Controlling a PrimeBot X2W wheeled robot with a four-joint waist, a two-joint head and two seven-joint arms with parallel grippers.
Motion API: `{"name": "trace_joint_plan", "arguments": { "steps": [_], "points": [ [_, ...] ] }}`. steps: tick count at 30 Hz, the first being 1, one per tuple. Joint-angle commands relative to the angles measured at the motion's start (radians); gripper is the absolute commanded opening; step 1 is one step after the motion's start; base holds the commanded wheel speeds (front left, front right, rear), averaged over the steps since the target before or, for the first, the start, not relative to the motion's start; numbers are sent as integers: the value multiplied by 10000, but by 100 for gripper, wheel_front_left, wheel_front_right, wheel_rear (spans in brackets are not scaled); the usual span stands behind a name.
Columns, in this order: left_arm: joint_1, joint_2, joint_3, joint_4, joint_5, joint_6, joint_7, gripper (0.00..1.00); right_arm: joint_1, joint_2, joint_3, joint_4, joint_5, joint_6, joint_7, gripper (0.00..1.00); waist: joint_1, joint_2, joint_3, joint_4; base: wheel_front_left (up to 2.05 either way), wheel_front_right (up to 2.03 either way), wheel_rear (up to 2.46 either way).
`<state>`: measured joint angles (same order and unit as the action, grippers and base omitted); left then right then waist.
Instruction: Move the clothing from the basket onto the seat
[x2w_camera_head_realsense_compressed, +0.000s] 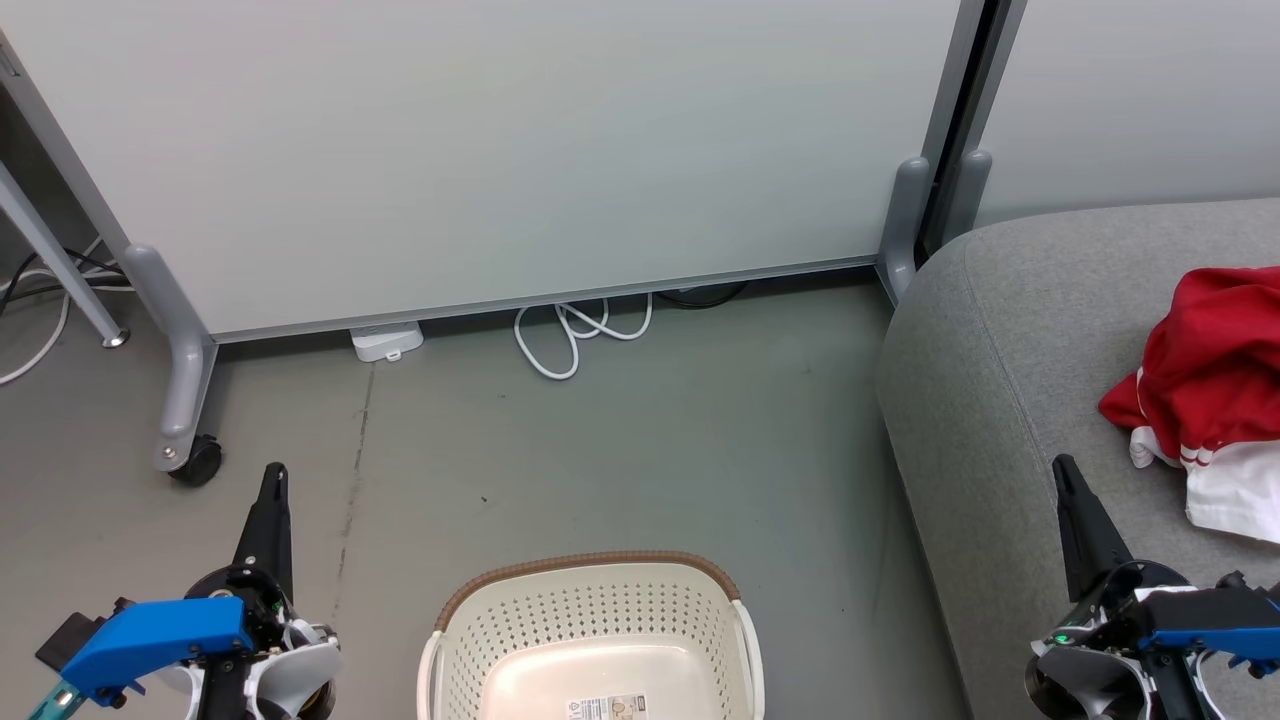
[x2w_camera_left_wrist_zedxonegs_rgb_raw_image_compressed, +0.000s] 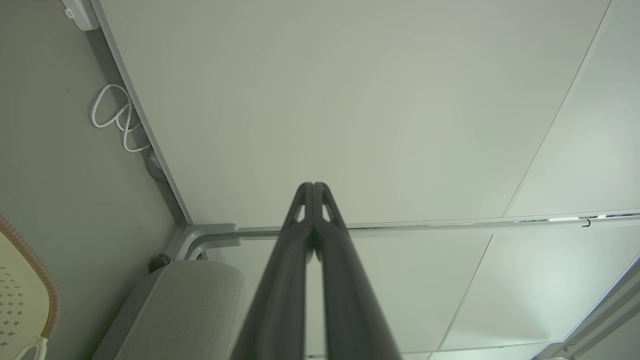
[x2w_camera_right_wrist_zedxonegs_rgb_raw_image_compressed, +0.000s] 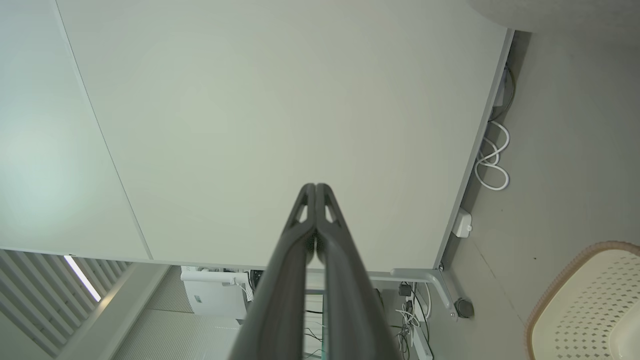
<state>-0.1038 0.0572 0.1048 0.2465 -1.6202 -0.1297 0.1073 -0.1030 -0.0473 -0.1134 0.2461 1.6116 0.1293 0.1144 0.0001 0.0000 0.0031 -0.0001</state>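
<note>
Red clothing (x2w_camera_head_realsense_compressed: 1205, 370) lies bunched on the grey seat (x2w_camera_head_realsense_compressed: 1000, 330) and the basket (x2w_camera_head_realsense_compressed: 590, 562) looks bare inside, so the left gripper (x2w_camera_head_realsense_compressed: 274, 478) and right gripper (x2w_camera_head_realsense_compressed: 1063, 472) rest closed, holding nothing, work likely done.

Red clothing (x2w_camera_head_realsense_compressed: 1212, 365) lies on the seat (x2w_camera_head_realsense_compressed: 1000, 420); basket (x2w_camera_head_realsense_compressed: 590, 600) on floor (x2w_camera_head_realsense_compressed: 650, 450).

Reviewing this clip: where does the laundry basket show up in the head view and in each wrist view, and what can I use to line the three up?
Head view: the basket sits at the bottom centre, cut off by the lower edge.
Left wrist view: the basket is a slice at the lower left edge.
Right wrist view: the basket fills the lower right corner.
Shared landmark: the looped white cable at the foot of the partition panel.
</note>
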Motion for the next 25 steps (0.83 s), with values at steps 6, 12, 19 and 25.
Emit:
{"name": "trace_joint_plan", "arguments": {
  "steps": [6, 12, 19, 25],
  "points": [
    [-101, -6, 32, -43, 2, -17, 31, 0, -124, -56, -15, -26, 26, 25, 19, 0, -1, 0, 0, 1, 0, 0, 0],
    [-102, -12, 37, -43, 13, -17, 33, 0, -123, -56, -14, -26, 27, 25, 18, 0, -1, 0, 0, 1, 0, 0, 0],
    [-103, -20, 43, -43, 24, -17, 45, 0, -122, -56, -14, -25, 27, 25, 18, 0, -1, 0, 0, 1, 0, 0, 0],
    [-104, -25, 50, -43, 34, -19, 53, 0, -123, -56, -14, -25, 27, 25, 18, 0, -1, 0, 0, 1, 0, 0, 0]
  ]
}}
